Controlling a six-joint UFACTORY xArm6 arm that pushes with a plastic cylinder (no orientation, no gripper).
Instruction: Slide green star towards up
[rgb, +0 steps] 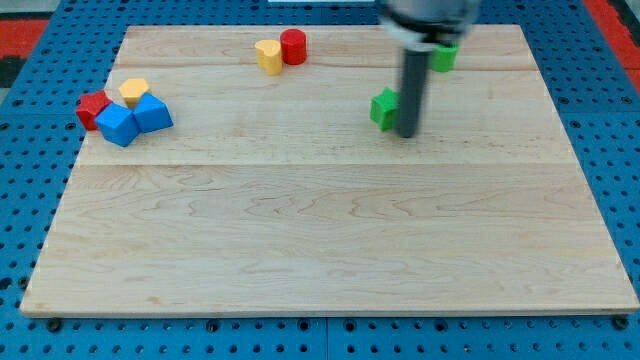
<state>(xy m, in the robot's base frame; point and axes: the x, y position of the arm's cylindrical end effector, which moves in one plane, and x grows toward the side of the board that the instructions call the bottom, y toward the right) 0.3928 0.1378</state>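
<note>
Green star (383, 107) lies on the desk (320, 230) at about 1 o'clock from its centre, its right side hidden behind the dark rod, so the points are hard to make out; it reads as a bright green lump. My tip (408, 134) sits just at the star's 4 o'clock, touching or nearly so. There is no gripper, so nothing is grasped. A second green block (445, 56) at 1 o'clock of the star is partly covered by the blurred arm. At 10 o'clock: yellow block (268, 56), red cylinder (293, 46). Far at 9 o'clock: red block (91, 108), yellow block (134, 92), two blue blocks (117, 125) (152, 112).
</note>
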